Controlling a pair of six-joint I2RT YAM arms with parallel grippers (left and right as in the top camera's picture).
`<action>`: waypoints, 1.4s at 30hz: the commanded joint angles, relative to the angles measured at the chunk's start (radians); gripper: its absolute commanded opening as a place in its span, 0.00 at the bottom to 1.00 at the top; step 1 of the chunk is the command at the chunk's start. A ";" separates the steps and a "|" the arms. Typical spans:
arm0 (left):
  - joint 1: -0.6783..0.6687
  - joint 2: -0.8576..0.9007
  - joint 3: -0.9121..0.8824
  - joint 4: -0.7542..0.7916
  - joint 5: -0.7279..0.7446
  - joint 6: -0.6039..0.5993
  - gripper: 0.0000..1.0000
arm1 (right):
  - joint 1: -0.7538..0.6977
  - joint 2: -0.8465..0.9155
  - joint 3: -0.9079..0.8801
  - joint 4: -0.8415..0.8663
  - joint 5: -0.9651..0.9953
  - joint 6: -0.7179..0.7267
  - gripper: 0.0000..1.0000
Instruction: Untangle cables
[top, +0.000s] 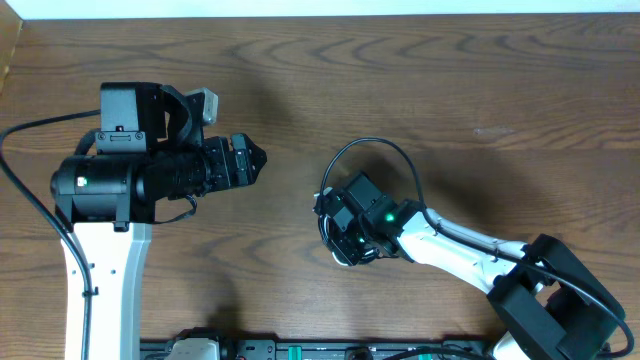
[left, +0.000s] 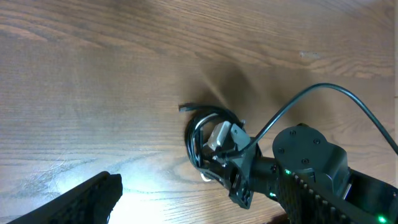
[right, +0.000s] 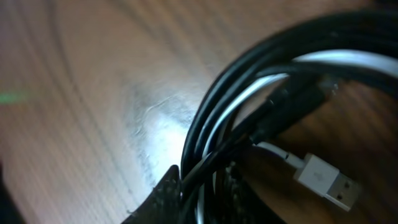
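Cables (left: 189, 138) sit as one small tight coil on the wood worktop (top: 450, 80), roughly mid-worktop, right of centre, directly under the right hand (top: 333, 236). Coil is several black cords plus one white cord (right: 336, 62) wound in with them. White USB plug (right: 326, 180) lies inside the loop, flat on the wood. A black plug end (left: 185, 107) pokes out of the coil on the far side, resting on the worktop.

Right hand is down on the coil, tips at worktop level. Right wrist view: black and white cords run right past its dark fingertip (right: 165, 194), touching it or nearly so. Jaws look set around the bundle, but cannot tell whether they actually clamp it; too close and blurred.

Thick black arm wire (top: 375, 143) arcs above the right hand; separate from the coil.

Left hand (top: 258, 160) is open, nothing between the jaws, hanging above bare worktop well to the left of the coil, pointing toward it. No contact with cables.
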 joint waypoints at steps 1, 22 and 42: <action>-0.001 0.005 0.013 -0.007 0.005 0.011 0.85 | 0.008 0.007 -0.006 0.011 0.089 0.079 0.14; -0.001 0.006 -0.029 -0.010 0.005 0.011 0.84 | -0.093 -0.141 0.165 0.061 -0.005 0.129 0.01; -0.001 0.006 -0.073 0.011 0.006 0.011 0.84 | -0.150 -0.298 0.226 -0.173 0.081 0.055 0.01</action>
